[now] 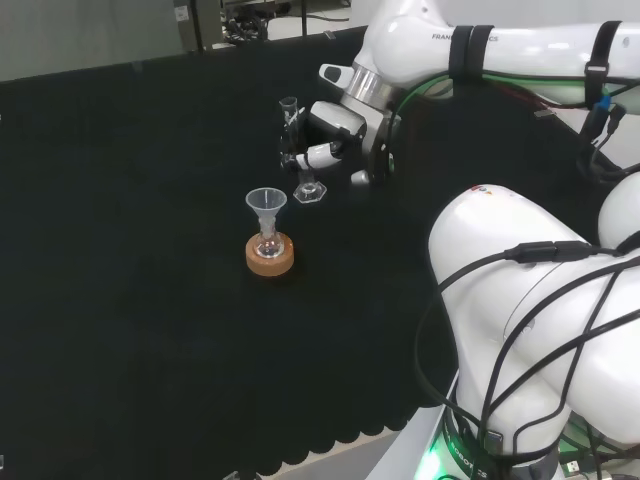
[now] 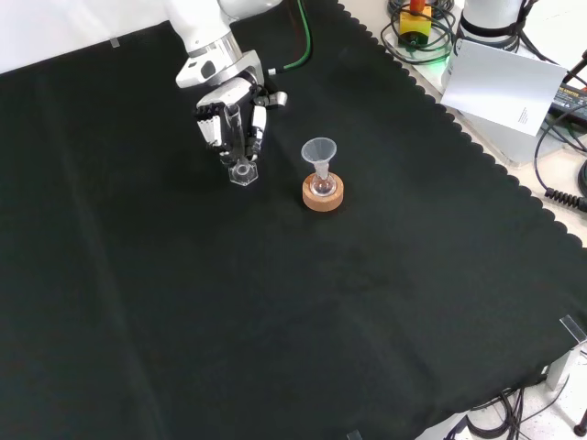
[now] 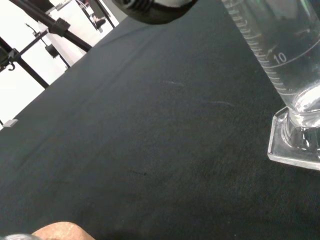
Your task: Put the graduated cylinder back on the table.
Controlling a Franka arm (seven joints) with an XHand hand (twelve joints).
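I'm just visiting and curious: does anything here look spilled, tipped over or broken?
Nothing stands out. The graduated cylinder stands upright in the hand, its base above the cloth; the funnel sits upright in a flask on the cork ring.

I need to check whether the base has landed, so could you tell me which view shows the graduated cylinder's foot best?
The wrist view: the graduated cylinder is close, its foot apparently above the cloth. Head and front views show it small, upright in the hand.

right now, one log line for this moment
hand: shut on cylinder | cylinder: upright, base above cloth | funnel flask: apart, on cork ring
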